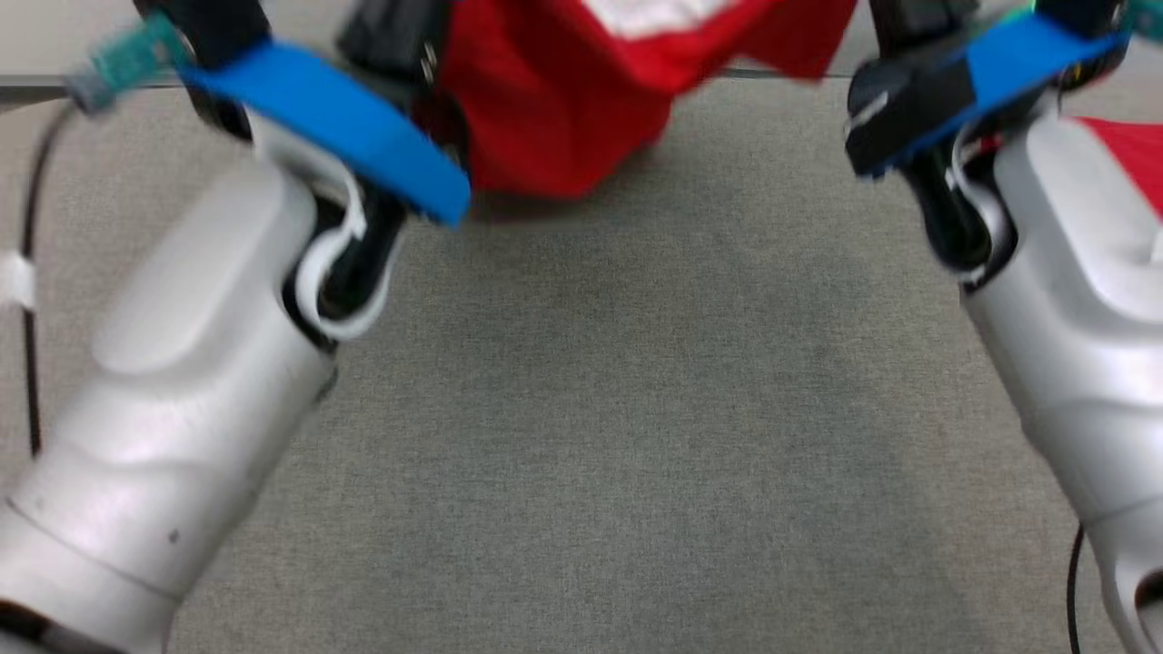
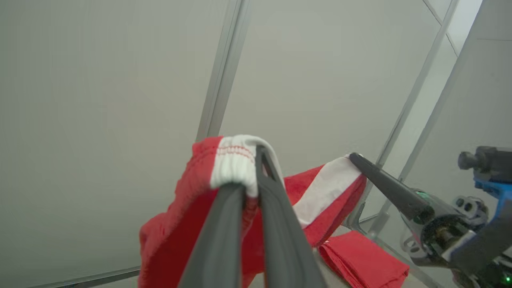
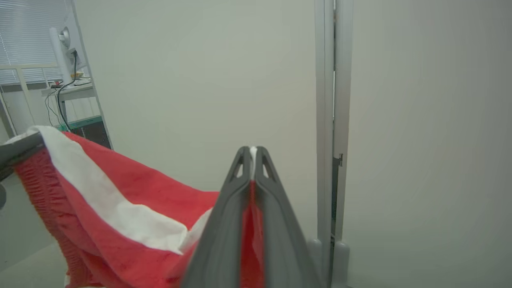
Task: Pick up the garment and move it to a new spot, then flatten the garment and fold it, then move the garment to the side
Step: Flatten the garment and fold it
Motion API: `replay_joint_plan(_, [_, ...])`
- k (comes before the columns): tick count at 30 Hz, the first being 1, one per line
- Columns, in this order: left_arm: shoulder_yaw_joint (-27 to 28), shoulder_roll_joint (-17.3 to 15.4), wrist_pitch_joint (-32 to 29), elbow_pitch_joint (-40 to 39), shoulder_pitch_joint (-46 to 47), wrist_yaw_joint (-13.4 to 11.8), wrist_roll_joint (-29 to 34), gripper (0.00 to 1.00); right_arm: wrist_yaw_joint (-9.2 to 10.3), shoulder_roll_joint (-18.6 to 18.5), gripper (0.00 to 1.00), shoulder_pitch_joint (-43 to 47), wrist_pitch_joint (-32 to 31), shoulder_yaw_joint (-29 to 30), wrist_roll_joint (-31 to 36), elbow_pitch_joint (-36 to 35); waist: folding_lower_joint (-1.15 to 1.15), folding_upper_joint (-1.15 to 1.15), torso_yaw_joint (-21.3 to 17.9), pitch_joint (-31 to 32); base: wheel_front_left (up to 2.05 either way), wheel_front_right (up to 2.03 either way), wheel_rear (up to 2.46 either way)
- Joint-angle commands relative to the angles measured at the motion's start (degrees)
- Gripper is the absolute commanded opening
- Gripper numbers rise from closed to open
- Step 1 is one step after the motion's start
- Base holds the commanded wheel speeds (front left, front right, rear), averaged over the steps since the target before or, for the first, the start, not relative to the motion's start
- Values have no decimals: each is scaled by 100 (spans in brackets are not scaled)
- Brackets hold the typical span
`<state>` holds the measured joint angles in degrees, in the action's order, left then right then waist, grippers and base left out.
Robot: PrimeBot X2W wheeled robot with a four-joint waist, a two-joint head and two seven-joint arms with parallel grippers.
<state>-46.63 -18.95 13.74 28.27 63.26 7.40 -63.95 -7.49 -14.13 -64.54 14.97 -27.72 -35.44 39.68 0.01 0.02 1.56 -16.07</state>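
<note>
The red garment [image 1: 563, 109] with a white band hangs above the grey table [image 1: 636, 409], stretched between my two raised arms. In the left wrist view my left gripper [image 2: 252, 160] is shut on the garment's [image 2: 176, 224] white ribbed hem, and the cloth droops below the fingers. My right gripper [image 2: 356, 159] holds the white band at the far end. In the right wrist view my right gripper [image 3: 252, 154] is shut with red cloth pinched between its fingers, and the garment [image 3: 132, 196] sags away to the left. The garment's lower edge hangs just above the table.
A second, folded red cloth [image 2: 364, 260] lies on the table to the right, partly behind my right arm [image 1: 1072, 318]. Pale wall panels with a metal post [image 3: 334, 120] stand behind. A black cable [image 1: 32, 272] runs beside my left arm [image 1: 200, 363].
</note>
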Motion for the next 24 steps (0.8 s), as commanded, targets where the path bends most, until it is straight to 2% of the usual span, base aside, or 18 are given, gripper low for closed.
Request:
replay_joint_plan(1, [-129, -102, 76, -203, -471, 12, -55, 0, -1, -131, 0, 493, 27, -35, -144, -232, -1, -2, -5, 75, 0, 0, 0])
replay_joint_plan(4, [-393, -243, 134, -713, -1583, 12, -153, 0, -1, -352, 0, 1561, 27, -53, -393, -784, -1, -2, 43, 233, 0, 0, 0])
replay_joint_plan(9, [-175, -383, 145, -1326, -3416, 11, -46, 0, -2, -741, 0, 3238, 28, 73, -649, -1554, -1, -2, 139, 572, 0, 0, 0])
replay_joint_plan(13, [-182, -472, 148, -1570, -4574, 11, 137, 0, -2, -845, 0, 4370, 28, 336, -777, -1976, -1, -2, 173, 871, 0, 0, 0])
replay_joint_plan(17, [-119, -562, 148, -1607, -5344, -32, 274, 0, -2, -811, 0, 5348, 28, 526, -765, -2334, -1, -2, 173, 1138, 0, 0, 0])
replay_joint_plan(24, [104, -803, 149, -1828, -6110, -143, 533, 0, -2, -681, 0, 6813, 28, 651, -765, -3036, -1, -2, 179, 1348, 0, 0, 0])
